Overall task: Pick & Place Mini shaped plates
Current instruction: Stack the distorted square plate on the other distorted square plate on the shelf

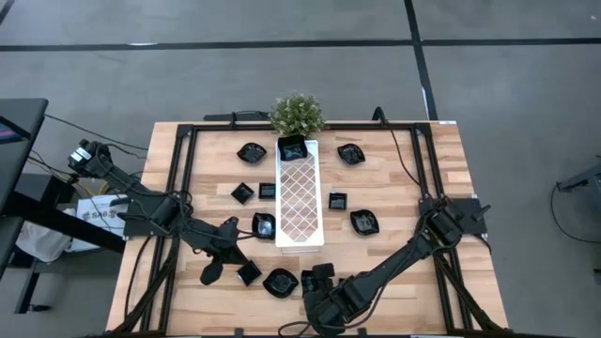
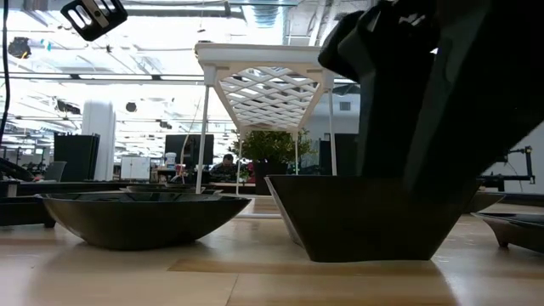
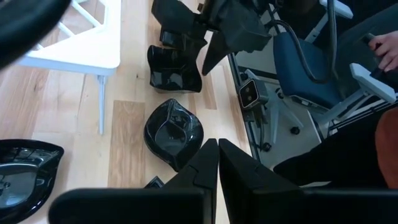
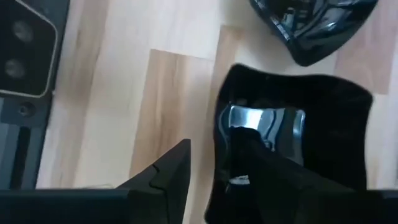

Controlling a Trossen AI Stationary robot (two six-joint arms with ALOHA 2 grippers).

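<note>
Several small glossy black plates lie on the wooden table around a long white lattice tray (image 1: 300, 202); one plate (image 1: 292, 148) sits on the tray's far end. My right gripper (image 4: 208, 162) is low near the table's near edge. It is open and stands astride the rim of a square wavy-edged plate (image 4: 298, 149), which rests flat on the table (image 2: 365, 217). My left gripper (image 3: 217, 155) is shut and empty. It hovers to the left of that plate, near a leaf-like plate (image 3: 174, 132) and a small square one (image 1: 249, 272). My right gripper has one finger (image 4: 249, 165) inside the square plate and the other (image 4: 168, 174) outside it, coming from above. The plate's rim (image 4: 217, 140) stands between them. Bare wood shows between the outer finger and the rim. Whether the inner finger touches the plate I cannot tell.
A small potted plant (image 1: 298, 115) stands at the tray's far end. Black frame rails (image 1: 178, 178) run along the table's left and right sides. More plates lie left (image 1: 243, 192) and right (image 1: 364, 222) of the tray. A chair and a person's hand (image 3: 385, 53) show beyond the table.
</note>
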